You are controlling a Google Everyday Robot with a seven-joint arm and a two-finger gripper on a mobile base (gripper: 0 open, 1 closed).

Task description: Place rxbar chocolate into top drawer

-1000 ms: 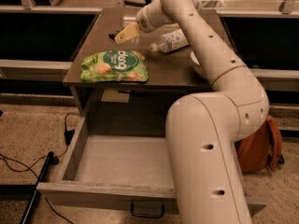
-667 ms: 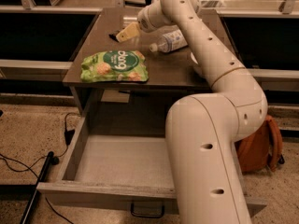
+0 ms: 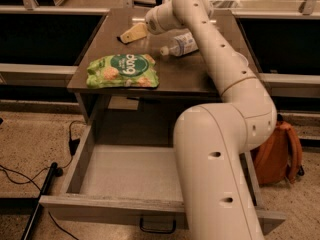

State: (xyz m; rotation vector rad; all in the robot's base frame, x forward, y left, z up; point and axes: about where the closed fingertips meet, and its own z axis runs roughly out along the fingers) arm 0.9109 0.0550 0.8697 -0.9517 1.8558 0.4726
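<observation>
- My arm fills the right side, rising from 5 o'clock and reaching over the tabletop toward 12.
- The drawer stands pulled out at 6 o'clock, with no rxbar in it yet.
- The bag lies at the tabletop's near left edge, and the bottle lies on its side at 1 o'clock from it.
- My hand is low at the far end, 12 o'clock from the bag. It has scarcely moved in the last second, so I judge the pick unfinished and the carry not begun.
- I cannot tell whether my hand is clenched or released.
- The rxbar is, I think, the dark sliver at my hand's 8 o'clock tip, on the tabletop. I cannot tell its long axis or heading.
</observation>
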